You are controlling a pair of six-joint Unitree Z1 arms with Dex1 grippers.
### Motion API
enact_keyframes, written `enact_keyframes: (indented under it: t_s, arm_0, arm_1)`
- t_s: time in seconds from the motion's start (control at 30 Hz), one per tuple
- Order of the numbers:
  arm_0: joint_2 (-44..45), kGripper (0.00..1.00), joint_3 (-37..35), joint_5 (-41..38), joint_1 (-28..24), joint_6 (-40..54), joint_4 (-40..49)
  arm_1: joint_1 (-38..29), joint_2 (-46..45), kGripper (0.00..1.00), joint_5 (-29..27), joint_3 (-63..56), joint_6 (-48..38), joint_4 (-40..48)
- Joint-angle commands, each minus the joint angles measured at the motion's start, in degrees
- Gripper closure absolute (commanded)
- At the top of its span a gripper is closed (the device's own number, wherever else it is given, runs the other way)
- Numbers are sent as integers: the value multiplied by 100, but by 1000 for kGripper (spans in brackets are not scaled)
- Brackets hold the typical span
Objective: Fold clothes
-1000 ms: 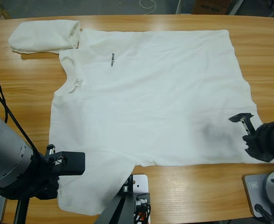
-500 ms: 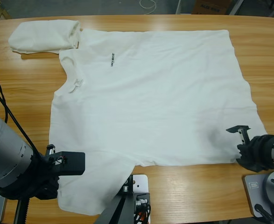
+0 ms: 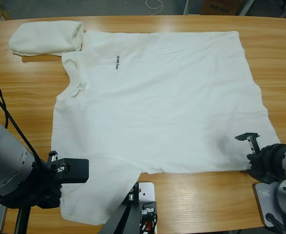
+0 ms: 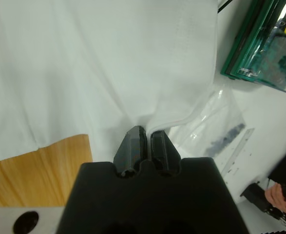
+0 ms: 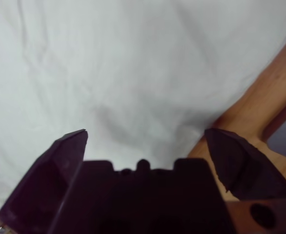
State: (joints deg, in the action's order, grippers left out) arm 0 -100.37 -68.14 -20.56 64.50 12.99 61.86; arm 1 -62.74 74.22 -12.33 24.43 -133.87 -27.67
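Observation:
A white T-shirt (image 3: 157,107) with small black lettering (image 3: 118,62) lies spread flat on the wooden table (image 3: 21,97), collar to the left. A second white shirt (image 3: 45,38) sits folded at the far left corner. My left gripper (image 3: 82,170) is at the near left, shut on a pinched fold of the spread shirt's sleeve (image 4: 147,117); the left wrist view shows its tips (image 4: 145,146) closed together on the cloth. My right gripper (image 3: 252,151) hovers open at the shirt's near right hem corner, with white fabric (image 5: 133,73) spanning its wide jaws (image 5: 152,146).
Bare wood runs along the near edge (image 3: 201,195) and right of the hem. The left wrist view shows a green box (image 4: 259,48), a clear plastic bag (image 4: 220,131) and a person's hand (image 4: 279,195) off the table. A white cable (image 3: 155,5) lies beyond the far edge.
My right gripper has dropped toward the table's near edge and settled at the hem corner; its shadow on the shirt has shrunk. The left arm and the shirts have not moved.

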Motion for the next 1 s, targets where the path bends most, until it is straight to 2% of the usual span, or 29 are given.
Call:
enact_keyframes:
  t_s: [0.03, 0.17, 0.27, 0.33, 0.43, 0.47, 0.5, 0.53, 0.57, 0.7, 0.83, 0.93, 1.0]
  arm_0:
    - [-167, 1000, 134, 69, -62, 81, -42]
    - [-193, 1000, 134, 69, -78, 81, -44]
    - [-220, 1000, 134, 69, -78, 81, -51]
    - [-228, 1000, 131, 69, -78, 81, -51]
    - [-220, 1000, 134, 67, -78, 81, -51]
    - [-220, 1000, 134, 69, -78, 81, -51]
    - [-214, 1000, 134, 69, -78, 81, -51]
    - [-211, 1000, 134, 69, -78, 81, -48]
    - [-207, 1000, 134, 69, -78, 81, -46]
    - [-202, 1000, 134, 69, -87, 81, -51]
    - [-220, 1000, 127, 69, -87, 81, -51]
    - [-176, 1000, 134, 80, -90, 79, -44]
    - [-158, 1000, 134, 120, -115, 76, -51]
  arm_1:
    - [-60, 592, 0, 130, -254, 72, 465]
    - [-58, 513, 26, -124, -419, 98, 683]
    - [-54, 367, 103, -338, -465, 235, 686]
    - [-56, 400, 258, -410, -465, 360, 684]
    - [-54, 455, 437, -445, -440, 439, 684]
    - [-56, 472, 528, -461, -425, 471, 690]
    - [-60, 508, 704, -477, -421, 525, 778]
    - [-61, 566, 934, -480, -428, 578, 960]
    - [-56, 617, 1000, -475, -425, 613, 1045]
    - [-58, 451, 1000, -345, -483, 689, 811]
    - [-58, 400, 1000, -245, -356, 1165, 676]
    - [-56, 448, 1000, -102, 54, 1223, 6]
    - [-54, 557, 1000, 186, 384, 1216, -500]
